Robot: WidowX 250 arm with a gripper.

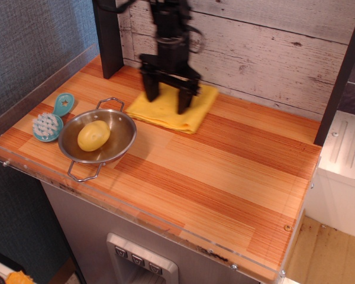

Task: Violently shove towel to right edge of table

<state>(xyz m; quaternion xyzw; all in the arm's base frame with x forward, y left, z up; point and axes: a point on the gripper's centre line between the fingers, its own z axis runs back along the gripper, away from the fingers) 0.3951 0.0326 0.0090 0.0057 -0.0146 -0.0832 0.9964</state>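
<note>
Observation.image view, from above the front-right corner: the gripper (167, 100) stands on the yellow towel (173, 110) at the back of the worktop (236, 177), its two dark fingers (184, 99) spread apart with their tips pressed down into the cloth, pinching nothing between them. The arm is blurred, a sign of fast motion. The towel lies flat near the rear wall, left of the worktop's middle and just behind the steel bowl (97, 137), which holds a yellow potato (93, 135). A teal scrub brush (50, 120) lies at the far left. The long stretch of striped planks between the towel and the clear acrylic rim (299, 216) on the right side carries nothing.

By the look of it, the shove is only getting under way: the cloth is pinned beneath the fingertips but remains well apart from the right edge. The next move calls for a hard, fast sweep to the right along the back of the worktop, with enough downward pressure that the towel drags along rather than slipping out from under the tips, and a stop at the rim.
</note>
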